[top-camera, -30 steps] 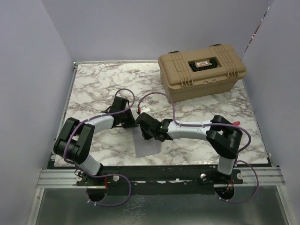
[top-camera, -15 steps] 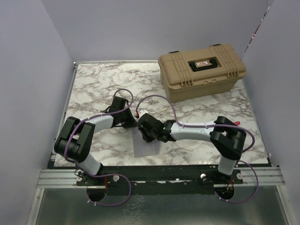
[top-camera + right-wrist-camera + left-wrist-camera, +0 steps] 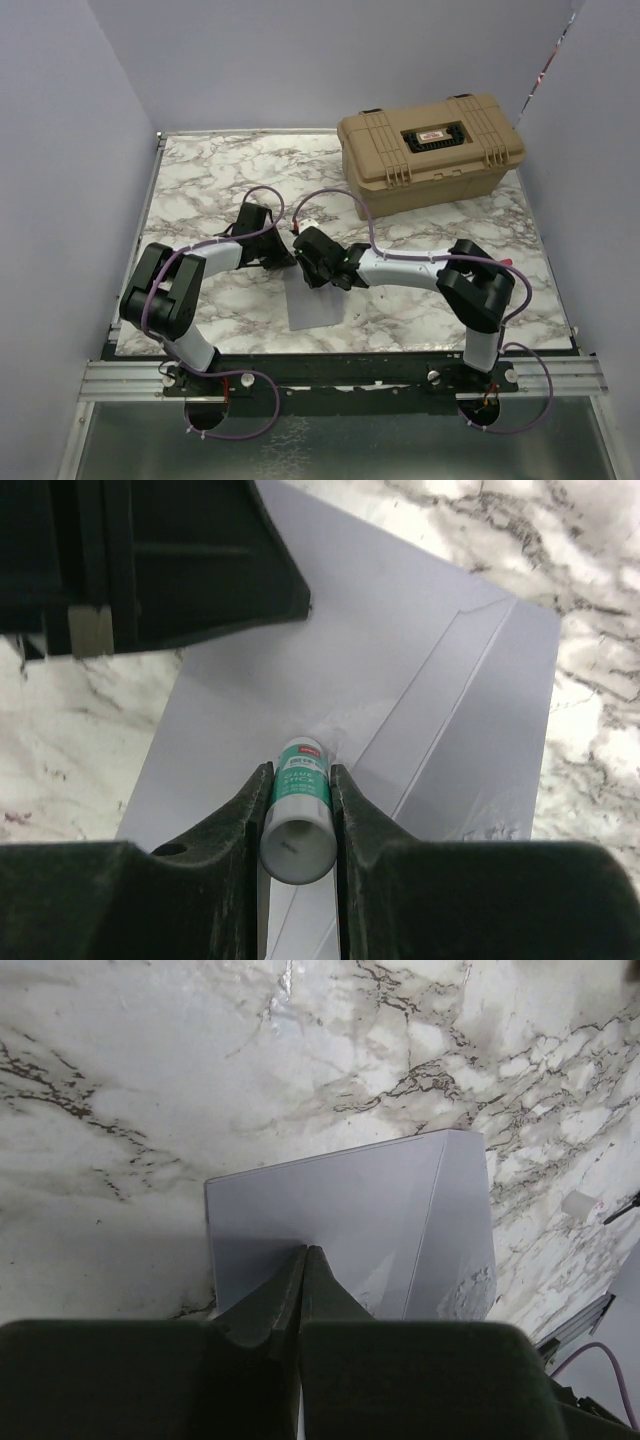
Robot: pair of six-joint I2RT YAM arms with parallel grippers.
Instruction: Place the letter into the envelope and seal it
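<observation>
Right wrist view tells most of the story: the envelope (image 3: 420,660) lies flat on the marble desk (image 3: 200,180), blue-grey side up, close to the near edge and about halfway between the left and right edges, right in between the two arms. No sign of the letter in any of the views. My guess is it's already tucked inside, but I can't confirm that from here.

A glue stick (image 3: 298,805) is pinched between the right fingers (image 3: 240,825), pointing down and away from the camera. Its tip sits on the paper just beside the long crease. The strip past that crease looks like the flap (image 3: 480,740), and there's a slightly shiny smear near the tip, so I'd say this is the gluing part of the sealing step, flap not yet pressed shut. Whether the flap is lying open or half folded, I honestly can't tell.

Left wrist view shows why the other arm is there. The left fingers (image 3: 265,1305) are pressed together with nothing between them, and their tips rest on the envelope near one short edge. That reads as a hold-down to me, so the paper doesn't skate around on the slick marble when the stick drags over it. The same black hand shows up in the top left corner of the right wrist view, sitting on that end.

Biggest other thing around is a tan toolbox (image 3: 432,152), lid closed, at the far right corner of the desk, well apart from all this.
</observation>
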